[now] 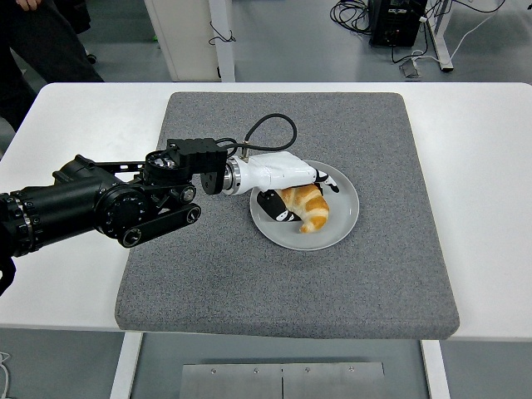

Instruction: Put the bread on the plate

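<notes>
the bread [310, 207] is a golden-brown croissant, curved, with a glossy ridged crust and paler tips. it lies flat on the plate [342, 223], near the middle and a little toward the left side, its near tip pointing at the near rim. the plate is round, plain grey and shallow, sitting level on the mat, right of centre. the far-left part of the croissant is covered, so its full length cannot be told.

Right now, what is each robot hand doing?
Left hand: fingers curled around the croissant, which lies on the plate.
Right hand: not in view.
</notes>
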